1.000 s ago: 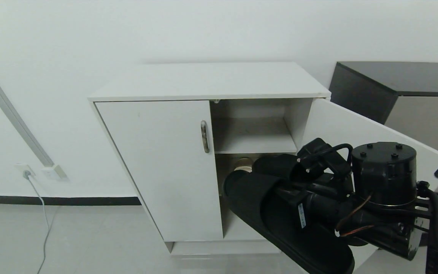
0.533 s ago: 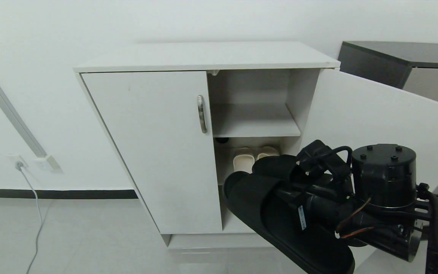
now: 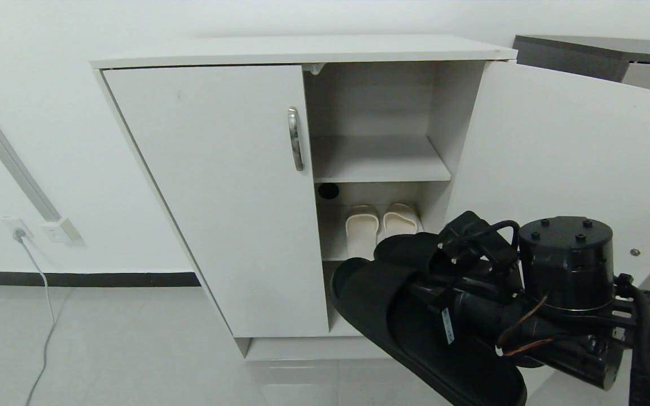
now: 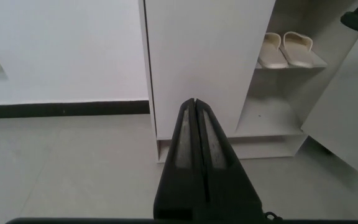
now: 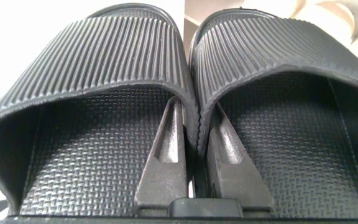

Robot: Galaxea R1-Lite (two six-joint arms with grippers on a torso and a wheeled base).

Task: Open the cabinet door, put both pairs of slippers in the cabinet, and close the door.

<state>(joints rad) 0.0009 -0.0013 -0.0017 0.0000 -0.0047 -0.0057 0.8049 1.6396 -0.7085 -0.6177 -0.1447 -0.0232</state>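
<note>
While right fingers (image 5: 163, 158) clamp the touching inner walls of the black slippers (image 5: 104, 81) | left fingers (image 4: 185, 143) closed, empty

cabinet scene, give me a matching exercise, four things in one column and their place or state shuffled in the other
Column one:
1. white slippers
2. black slippers
3. left cabinet door
4. right cabinet door

Column two:
a. swung open
b. pinched by the right end effector
c. shut
d. side by side on an inner shelf

Pairs: 1-d, 2-b, 3-c, 4-a
</note>
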